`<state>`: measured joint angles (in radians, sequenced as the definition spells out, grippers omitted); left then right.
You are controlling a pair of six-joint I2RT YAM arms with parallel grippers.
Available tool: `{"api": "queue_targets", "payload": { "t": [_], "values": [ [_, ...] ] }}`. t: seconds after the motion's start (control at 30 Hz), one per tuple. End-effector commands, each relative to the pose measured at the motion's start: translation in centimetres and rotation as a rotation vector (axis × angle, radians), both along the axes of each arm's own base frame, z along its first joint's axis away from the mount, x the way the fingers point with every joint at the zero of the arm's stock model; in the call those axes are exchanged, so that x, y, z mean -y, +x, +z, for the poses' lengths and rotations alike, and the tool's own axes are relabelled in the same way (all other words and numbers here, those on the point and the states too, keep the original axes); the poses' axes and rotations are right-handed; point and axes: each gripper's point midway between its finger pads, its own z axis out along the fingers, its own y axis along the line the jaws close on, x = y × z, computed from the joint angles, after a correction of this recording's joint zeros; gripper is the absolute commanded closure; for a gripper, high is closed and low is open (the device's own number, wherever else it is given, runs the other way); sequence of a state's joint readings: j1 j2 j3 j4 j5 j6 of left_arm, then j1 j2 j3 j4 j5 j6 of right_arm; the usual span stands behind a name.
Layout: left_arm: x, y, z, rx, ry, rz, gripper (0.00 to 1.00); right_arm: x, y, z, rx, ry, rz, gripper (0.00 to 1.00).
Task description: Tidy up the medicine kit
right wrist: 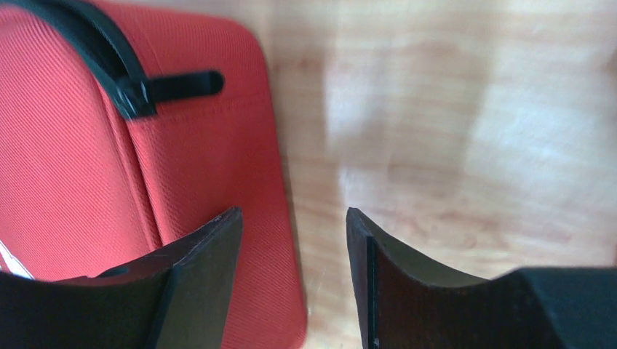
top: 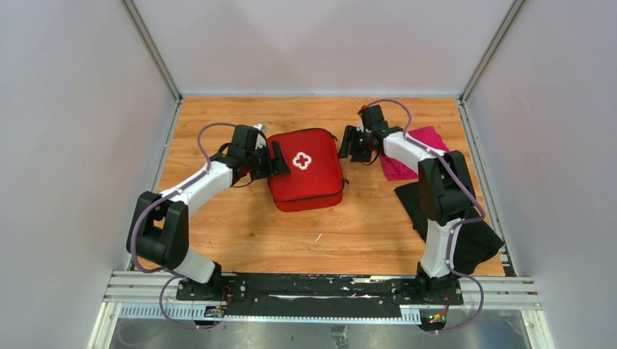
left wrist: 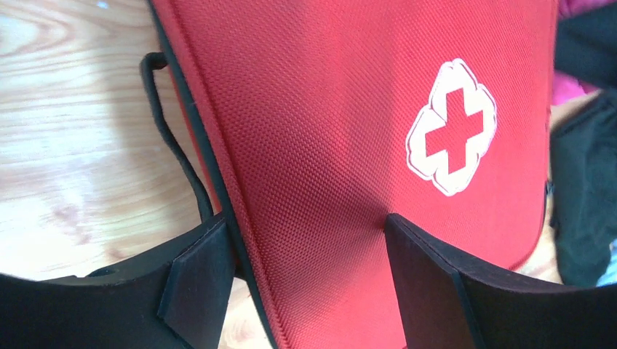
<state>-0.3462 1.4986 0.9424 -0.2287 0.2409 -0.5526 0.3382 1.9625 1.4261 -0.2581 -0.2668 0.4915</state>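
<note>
- Wooden worktop (top: 240, 240), walled on three sides; a black cloth (top: 480, 240) lies at its near right corner, partly hidden by the right arm (top: 436, 189).
- Mid-worktop lies the medicine kit (top: 305, 171), lid up, apparently zipped.
- My left gripper (left wrist: 304, 222) gapes wide astride its left rim, clamping nothing; the right gripper (right wrist: 291, 214), jaws parted, hangs empty over its right corner.
- I'd pin the rim, then pinch the zip pull (right wrist: 182, 86) squarely.
- Contents unseen; finger contact unclear.
</note>
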Motion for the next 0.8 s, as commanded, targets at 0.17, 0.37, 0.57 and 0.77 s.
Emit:
{"api": "queue_targets", "payload": {
  "t": [0.17, 0.37, 0.57, 0.77],
  "values": [
    [-1.3, 3.5, 1.5, 0.002, 0.132, -0.007, 0.24, -2.5, -10.5, -2.2, -0.158, 0.039, 0.084, 0.41],
    [-1.7, 4.6, 1.5, -0.04, 0.196, -0.012, 0.25, -4.4, -13.5, -0.6, -0.066, 0.019, 0.202, 0.41],
    [-3.4, 5.1, 2.4, -0.035, 0.221, 0.021, 0.25, 0.0, -13.4, 1.1, 0.105, -0.18, 0.191, 0.38],
    [-4.5, 5.7, 3.7, -0.011, 0.29, -0.004, 0.25, 7.6, -12.6, 3.6, 0.242, -0.393, 0.027, 0.31]
  ]
}}
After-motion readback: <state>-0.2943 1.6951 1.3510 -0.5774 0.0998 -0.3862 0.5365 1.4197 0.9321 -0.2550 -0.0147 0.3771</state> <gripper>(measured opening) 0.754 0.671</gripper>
